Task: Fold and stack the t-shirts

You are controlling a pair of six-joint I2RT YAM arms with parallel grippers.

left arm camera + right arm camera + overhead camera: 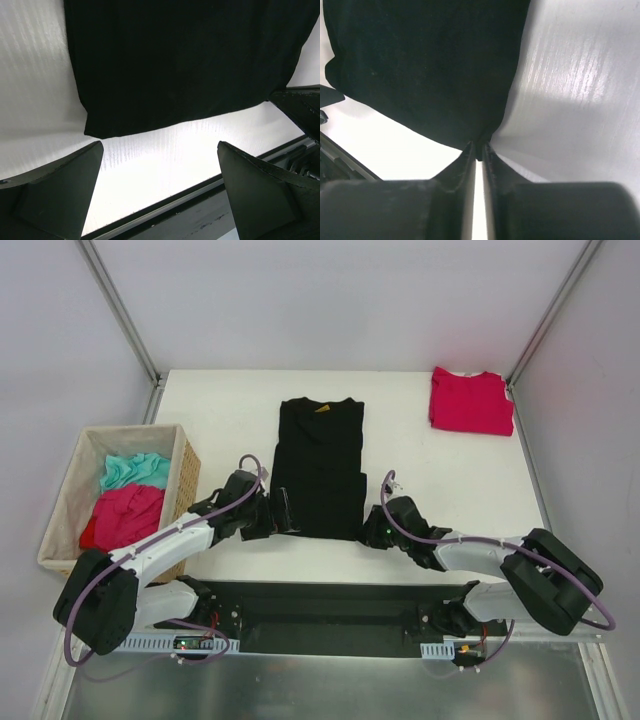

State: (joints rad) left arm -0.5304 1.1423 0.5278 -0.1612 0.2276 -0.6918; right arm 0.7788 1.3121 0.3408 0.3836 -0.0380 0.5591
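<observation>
Black cloth t-shirt (320, 465) flat on white counter (450, 480), folded crimson t-shirt (470, 400) off its far-R corner; R hand (477, 147) pinched on its near-R hem corner, L hand (160, 145) wide apart just short of near-L corner, so clamp L first, then lift both evenly.

Matt black cloth t-shirt (320, 465), smooth white table (230, 410), woven tan basket (188, 480)
</observation>
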